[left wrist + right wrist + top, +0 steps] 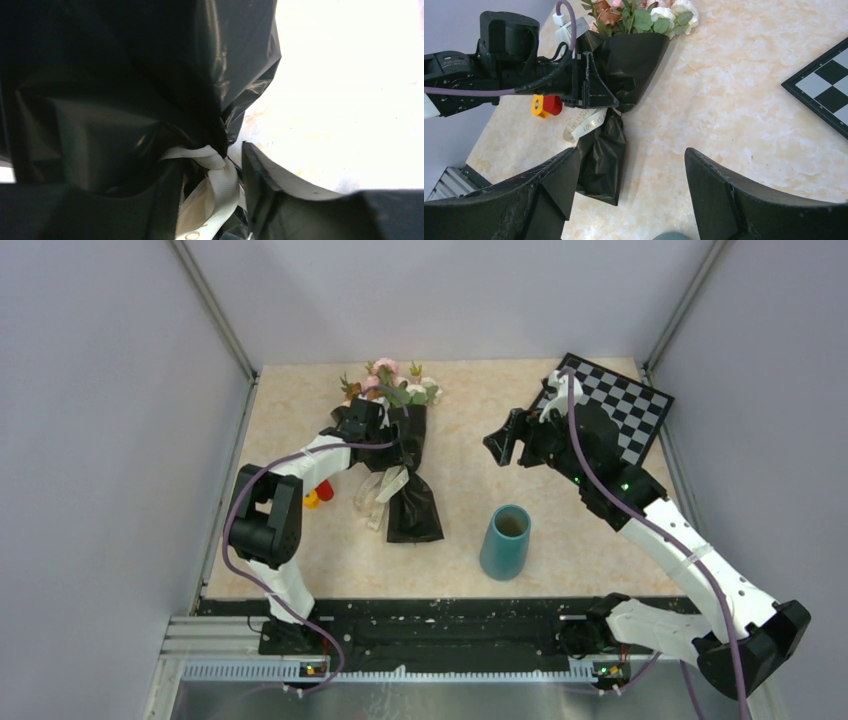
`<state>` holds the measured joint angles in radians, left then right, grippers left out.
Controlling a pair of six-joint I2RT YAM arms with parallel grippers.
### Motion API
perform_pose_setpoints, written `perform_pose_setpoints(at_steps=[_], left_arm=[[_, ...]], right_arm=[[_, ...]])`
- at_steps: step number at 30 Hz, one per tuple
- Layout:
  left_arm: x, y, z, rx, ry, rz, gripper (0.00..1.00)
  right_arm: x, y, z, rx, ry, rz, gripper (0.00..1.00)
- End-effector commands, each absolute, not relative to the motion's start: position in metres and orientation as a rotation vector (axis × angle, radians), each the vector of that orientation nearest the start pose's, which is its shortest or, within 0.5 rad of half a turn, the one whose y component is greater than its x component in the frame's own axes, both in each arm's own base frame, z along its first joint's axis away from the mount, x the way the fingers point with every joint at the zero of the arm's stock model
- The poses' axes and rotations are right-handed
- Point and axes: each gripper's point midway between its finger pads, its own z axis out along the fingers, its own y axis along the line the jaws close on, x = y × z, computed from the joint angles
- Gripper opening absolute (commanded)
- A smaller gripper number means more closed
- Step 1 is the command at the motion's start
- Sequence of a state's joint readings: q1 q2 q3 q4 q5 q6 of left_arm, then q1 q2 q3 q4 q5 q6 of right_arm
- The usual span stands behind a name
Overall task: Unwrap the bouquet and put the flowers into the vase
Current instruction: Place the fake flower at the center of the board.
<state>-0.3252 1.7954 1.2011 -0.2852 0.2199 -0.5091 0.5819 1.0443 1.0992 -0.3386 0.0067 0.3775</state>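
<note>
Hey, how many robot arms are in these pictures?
2. The left arm reaches to the bouquet, its tool at the ribbon knot. The right arm reaches out beside the checkerboard, its tool open and empty. No more seem hidden.

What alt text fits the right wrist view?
A bouquet in black paper lies on a beige table, the left gripper at its tied neck, the flowers pointing away. The right gripper, wide open, fills the bottom edge; a checkerboard corner shows at right.
</note>
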Motion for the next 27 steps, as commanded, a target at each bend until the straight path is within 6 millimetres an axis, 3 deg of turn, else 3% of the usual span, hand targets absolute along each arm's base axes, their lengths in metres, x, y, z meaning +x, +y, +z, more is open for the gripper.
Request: perform_pose_setpoints(at_steps=[1,6,9,19,27], left_arm=[[0.411,-0.2,0.096,-0.093,2.466,-0.632,0.56],[0.408,-0.197,0.111,-0.08,2.435,-0.625,0.76],[0.404,-0.196,0.121,-0.07,2.413,-0.632,0.97],[0.386,-0.188,0.159,-0.018,2.348,-0.624,0.99],[0.361,-0.167,0.18,-0.035,2.318,-0.577,0.99]], right_arm=[[0.296,0.21,0.312,-0.183,1.875,0.65,0.78],[0.297,0.208,0.312,-0.181,1.875,0.637,0.78],[0.297,0.208,0.312,-0.188,1.873,0.634,0.78],[0.293,0.209,0.315,-0.237,1.854,0.635,0.81],[0.278,0.23,0.318,-0.347,1.848,0.742,0.78]])
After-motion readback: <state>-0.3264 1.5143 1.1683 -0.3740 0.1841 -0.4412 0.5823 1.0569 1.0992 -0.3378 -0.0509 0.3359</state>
